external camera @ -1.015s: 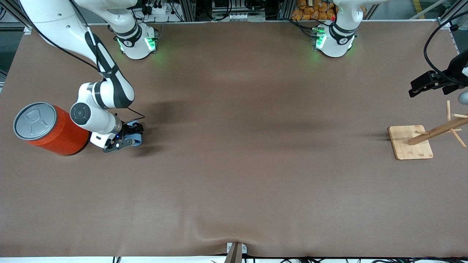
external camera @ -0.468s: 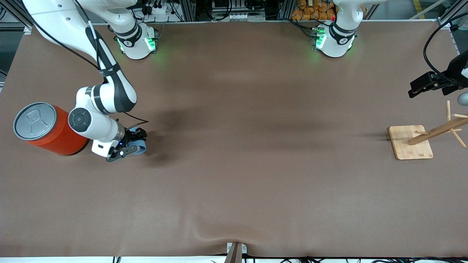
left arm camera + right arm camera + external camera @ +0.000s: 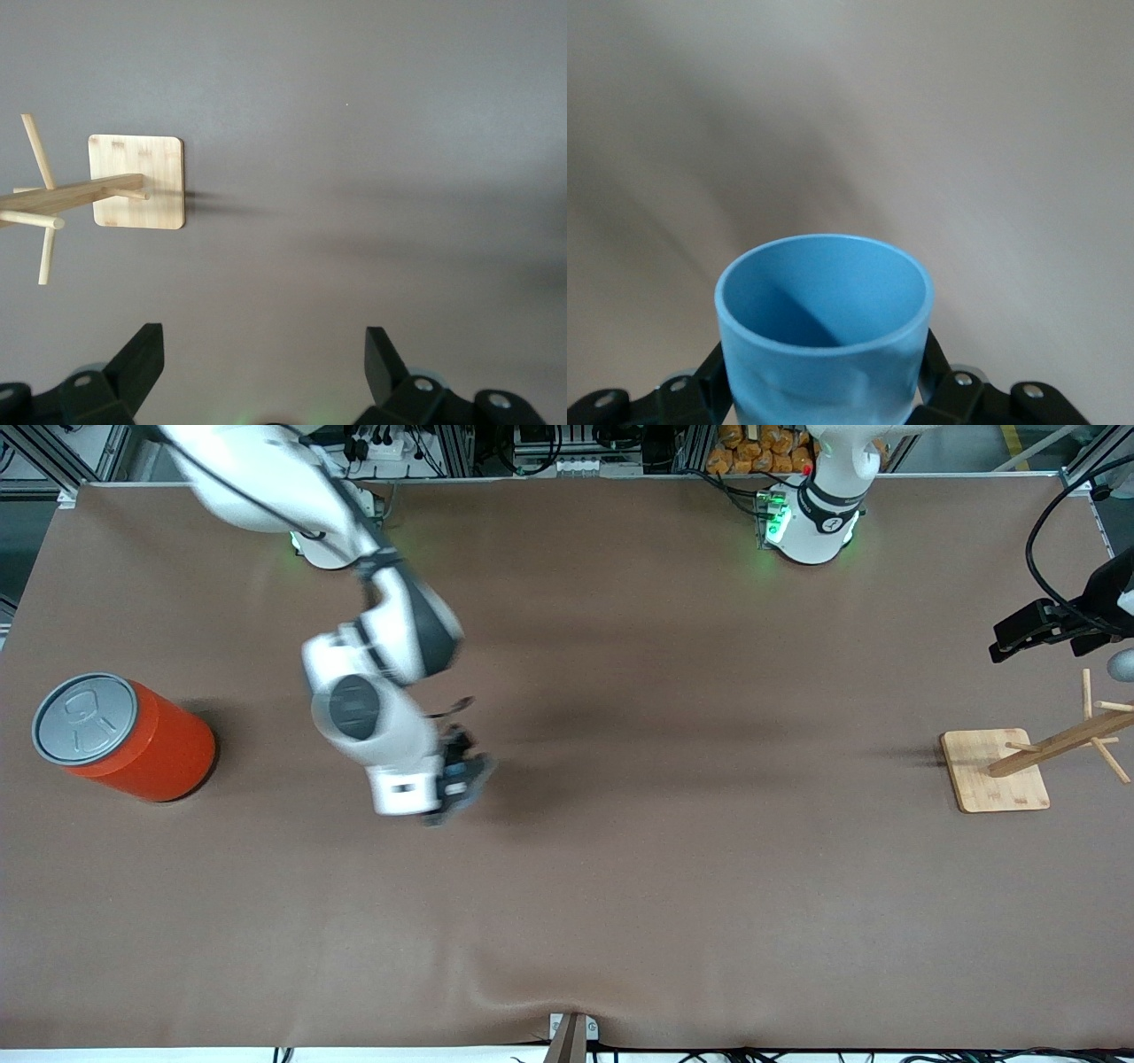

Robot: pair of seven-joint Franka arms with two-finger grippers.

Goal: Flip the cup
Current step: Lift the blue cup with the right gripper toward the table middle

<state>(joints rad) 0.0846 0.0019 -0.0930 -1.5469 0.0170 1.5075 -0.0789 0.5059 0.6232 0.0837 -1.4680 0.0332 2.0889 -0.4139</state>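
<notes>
So I've got the cup point(image 3: 824, 332) clamped in my right gripper point(image 3: 824, 390), one finger on each side of the wall, low down near the base end. In the wrist view its mouth points toward my wrist camera and I can look straight into the darker blue inside. It's up in the air over the bare mat point(image 3: 620, 886), roughly mid-table toward the right arm's end, well apart from the orange can point(image 3: 120, 735).

How it handles, as far as I can judge: thin smooth plastic, no handle, so it's probably super light and a bit slick. The taper is the annoying part, since a squeeze on a cone tends to want to squirt it out toward the narrow end. The wall likely flexes too, so crushing it harder isn't the answer. I'd say across the body, where I have it, is the best hold; grabbing by the rim would likely bend it.

It's not fragile, so a drop would likely only send it rolling.

My left gripper point(image 3: 261, 354) is waiting wide open with nothing in it, above the wooden rack point(image 3: 1028, 757) at the left arm's end.
</notes>
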